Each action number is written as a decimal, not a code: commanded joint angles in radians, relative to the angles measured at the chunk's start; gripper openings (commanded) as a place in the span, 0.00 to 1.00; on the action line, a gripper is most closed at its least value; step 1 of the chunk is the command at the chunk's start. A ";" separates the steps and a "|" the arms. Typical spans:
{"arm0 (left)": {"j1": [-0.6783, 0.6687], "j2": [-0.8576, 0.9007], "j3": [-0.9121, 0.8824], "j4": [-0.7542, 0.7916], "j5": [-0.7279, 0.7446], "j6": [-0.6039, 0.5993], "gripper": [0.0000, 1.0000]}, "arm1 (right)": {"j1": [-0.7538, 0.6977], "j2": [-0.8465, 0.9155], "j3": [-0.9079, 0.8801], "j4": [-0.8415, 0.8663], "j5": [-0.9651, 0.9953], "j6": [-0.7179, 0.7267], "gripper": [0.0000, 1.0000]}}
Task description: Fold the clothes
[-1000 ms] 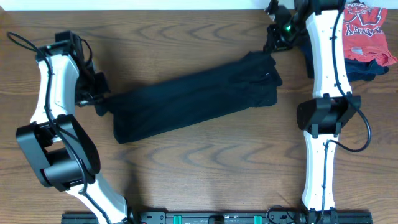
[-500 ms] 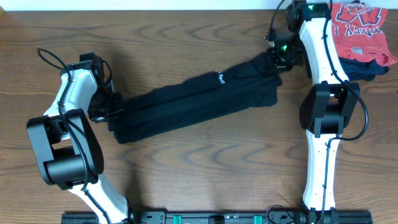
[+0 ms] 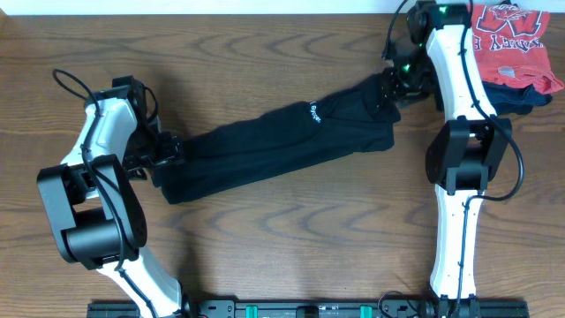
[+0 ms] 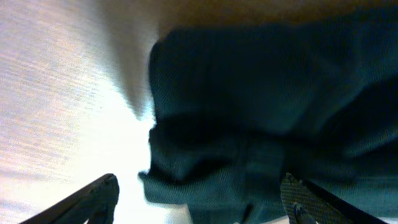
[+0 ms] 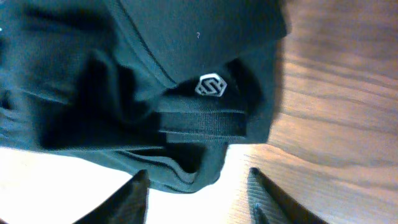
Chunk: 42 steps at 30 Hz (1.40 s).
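The clothes, black trousers (image 3: 274, 150), lie folded lengthwise as a long slanted band across the table, with a small white logo (image 3: 313, 110) facing up. My left gripper (image 3: 170, 148) is at their lower left end. In the left wrist view the jaws (image 4: 199, 199) are wide open, with the fabric edge (image 4: 267, 93) lying loose between them. My right gripper (image 3: 395, 84) is at the upper right end. In the right wrist view it (image 5: 199, 193) is open just off a folded corner (image 5: 124, 62) that bears a logo (image 5: 211, 85).
A red T-shirt (image 3: 516, 35) with white lettering lies at the back right corner on top of a dark navy garment (image 3: 530, 93), just right of the right arm. Bare wooden table (image 3: 291, 238) stretches in front of the trousers.
Both arms carried the trouser ends down and toward the front, turning the logo face up. Both grippers then opened and let go of the fabric, which now rests on the table.
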 commanded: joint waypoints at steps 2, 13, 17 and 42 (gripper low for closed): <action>0.011 -0.035 0.090 -0.055 0.001 0.031 0.89 | -0.008 -0.020 0.158 -0.031 0.006 -0.003 0.80; 0.011 -0.055 0.000 -0.069 0.146 0.161 0.95 | 0.019 -0.020 0.261 -0.054 -0.021 -0.035 0.91; 0.011 -0.055 -0.056 -0.034 0.149 0.169 0.95 | 0.027 -0.020 0.261 -0.051 -0.033 -0.047 0.92; 0.036 -0.058 -0.394 0.414 0.112 0.072 0.06 | 0.027 -0.020 0.257 -0.039 -0.038 -0.048 0.90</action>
